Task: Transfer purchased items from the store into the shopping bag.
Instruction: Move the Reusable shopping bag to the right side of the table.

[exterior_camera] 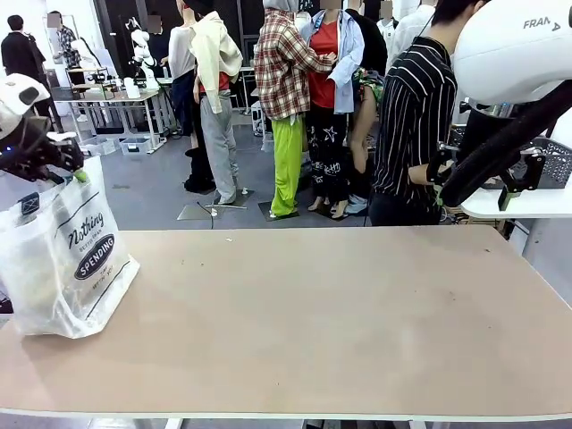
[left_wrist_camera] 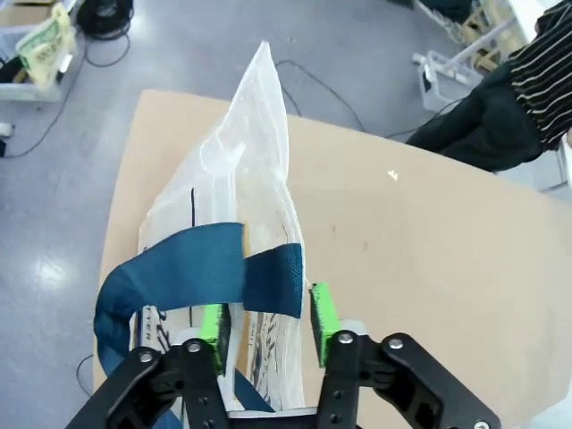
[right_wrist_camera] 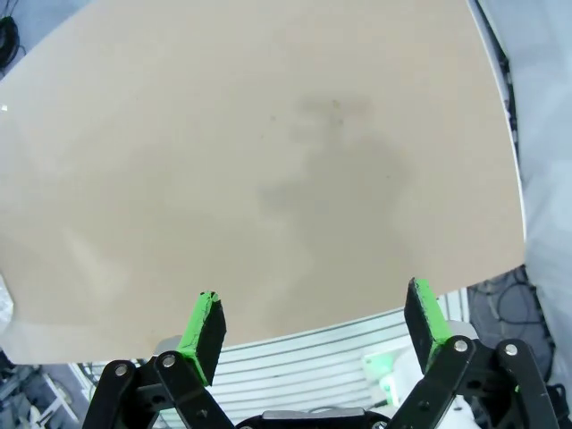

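Observation:
The shopping bag (exterior_camera: 63, 259), translucent white with black lettering, stands at the table's left end. My left gripper (exterior_camera: 76, 170) hovers right over its top. In the left wrist view the bag (left_wrist_camera: 250, 152) rises between the green pads (left_wrist_camera: 322, 313), and its navy handle (left_wrist_camera: 188, 268) lies loose across them. The left gripper (left_wrist_camera: 266, 320) is open, its jaws part way apart and not pinching the strap. My right gripper (exterior_camera: 444, 185) hangs high at the right; in its own view it (right_wrist_camera: 313, 313) is open wide with nothing in it. The store (exterior_camera: 559, 165), a dark mesh basket, sits on a side table. The purchased items are hidden.
A person in a striped black shirt (exterior_camera: 416, 116) stands at the far right beside the white side table (exterior_camera: 518, 204). The tan table (exterior_camera: 340, 313) stretches bare from the bag to its right edge. More people stand farther back.

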You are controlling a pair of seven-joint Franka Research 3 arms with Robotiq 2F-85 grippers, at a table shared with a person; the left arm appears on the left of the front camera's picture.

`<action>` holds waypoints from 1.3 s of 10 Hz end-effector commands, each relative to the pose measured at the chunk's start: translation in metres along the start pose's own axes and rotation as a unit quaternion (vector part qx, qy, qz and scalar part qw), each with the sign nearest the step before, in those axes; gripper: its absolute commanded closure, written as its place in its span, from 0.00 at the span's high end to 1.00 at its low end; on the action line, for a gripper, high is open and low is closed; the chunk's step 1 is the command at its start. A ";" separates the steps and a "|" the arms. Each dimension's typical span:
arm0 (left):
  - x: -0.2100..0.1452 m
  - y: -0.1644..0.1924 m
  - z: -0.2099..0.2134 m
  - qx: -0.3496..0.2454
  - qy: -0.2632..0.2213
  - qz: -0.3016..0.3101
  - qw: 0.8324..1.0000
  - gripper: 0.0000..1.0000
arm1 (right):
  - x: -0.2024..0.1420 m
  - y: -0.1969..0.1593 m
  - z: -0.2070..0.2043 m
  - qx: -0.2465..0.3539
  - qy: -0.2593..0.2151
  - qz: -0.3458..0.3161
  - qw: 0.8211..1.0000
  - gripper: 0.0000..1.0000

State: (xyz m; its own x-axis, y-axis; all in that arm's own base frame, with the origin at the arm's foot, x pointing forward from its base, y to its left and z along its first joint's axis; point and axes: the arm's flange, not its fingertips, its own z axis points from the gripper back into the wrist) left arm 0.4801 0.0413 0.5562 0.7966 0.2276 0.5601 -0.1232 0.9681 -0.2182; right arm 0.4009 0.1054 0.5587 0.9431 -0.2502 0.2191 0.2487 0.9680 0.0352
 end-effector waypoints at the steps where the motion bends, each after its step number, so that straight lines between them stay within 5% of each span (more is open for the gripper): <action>1: -0.004 -0.024 0.023 -0.015 -0.043 0.027 0.999 1.00 | 0.000 0.001 0.000 -0.006 -0.002 -0.004 1.000 1.00; 5: -0.035 -0.137 0.056 -0.060 -0.136 -0.018 0.989 1.00 | 0.000 0.001 0.000 -0.006 -0.002 -0.004 1.000 1.00; 10: -0.079 -0.277 -0.045 -0.182 0.017 -0.071 0.981 1.00 | 0.000 0.001 0.000 -0.006 -0.002 -0.004 1.000 1.00; 13: -0.079 -0.301 -0.090 -0.184 0.082 -0.080 0.976 1.00 | 0.000 0.001 0.000 -0.006 -0.002 -0.004 1.000 1.00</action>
State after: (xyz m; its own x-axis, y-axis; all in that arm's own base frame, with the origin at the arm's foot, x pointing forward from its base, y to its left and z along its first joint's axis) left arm 0.4957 -0.2913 0.4908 0.8626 0.0478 0.5036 0.1864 0.8954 -0.4044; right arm 0.4008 0.1055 0.5586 0.9431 -0.2500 0.2192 0.2485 0.9680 0.0347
